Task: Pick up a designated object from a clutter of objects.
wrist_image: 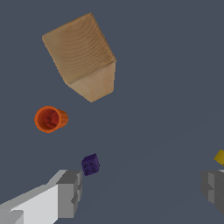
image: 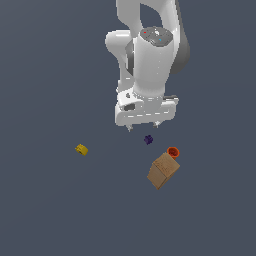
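Counter (image: 45, 210): a flat, plain slate-blue surface that fills both views and carries every item.

Arm (image: 150, 60): the white Panda comes in from the top of the exterior view and points down at the counter, its wrist above the middle of the scene.

Pincer (image: 144, 127): its fingers stand wide apart with nothing between them. In the exterior view only two small tips show under the white hand. In the wrist view the two grey fingers (wrist_image: 70, 192) sit at opposite edges of the picture, with bare counter between them.

Tan box (image: 163, 171): the biggest loose item, wood-grained, tilted on the counter, on the exterior view's right of centre.

Orange-red cup (image: 173, 151): small and round, just beside the tan box's upper corner in the exterior view; whether they touch cannot be told. In the wrist view it stands upright, mouth towards the camera, apart from the box.

Purple block (image: 148, 140): the tiny dark piece to be picked, resting alone on the counter just below the pincer's tips in the exterior view, near the cup. In the wrist view it lies close beside one finger, untouched, not centred in the gap.

Yellow chunk (image: 81, 149): similarly tiny, well apart from the others, on the exterior view's left.
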Action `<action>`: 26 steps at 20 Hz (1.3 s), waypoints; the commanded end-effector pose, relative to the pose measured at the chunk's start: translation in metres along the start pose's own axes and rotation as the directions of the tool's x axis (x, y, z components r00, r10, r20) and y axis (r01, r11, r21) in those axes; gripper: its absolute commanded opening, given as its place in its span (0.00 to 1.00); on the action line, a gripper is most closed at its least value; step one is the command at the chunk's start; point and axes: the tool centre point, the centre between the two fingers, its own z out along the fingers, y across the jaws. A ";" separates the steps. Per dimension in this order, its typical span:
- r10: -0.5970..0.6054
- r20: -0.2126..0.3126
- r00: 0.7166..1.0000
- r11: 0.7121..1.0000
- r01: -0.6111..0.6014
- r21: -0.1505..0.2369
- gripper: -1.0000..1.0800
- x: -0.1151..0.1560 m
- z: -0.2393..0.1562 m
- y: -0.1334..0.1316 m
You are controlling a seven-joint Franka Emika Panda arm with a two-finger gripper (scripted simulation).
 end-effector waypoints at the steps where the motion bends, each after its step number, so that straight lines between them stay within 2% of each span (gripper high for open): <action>1: -0.045 0.007 0.999 0.999 0.045 -0.001 0.96 -0.008 0.027 -0.011; 7: -0.151 0.022 0.988 0.989 0.151 0.004 0.96 -0.033 0.088 -0.037; 13: -0.230 0.031 0.973 0.973 0.230 0.016 0.96 -0.058 0.129 -0.057; 20: -0.279 0.035 0.960 0.960 0.279 0.026 0.96 -0.076 0.152 -0.069; 26: -0.284 0.037 0.958 0.959 0.283 0.027 0.96 -0.078 0.154 -0.070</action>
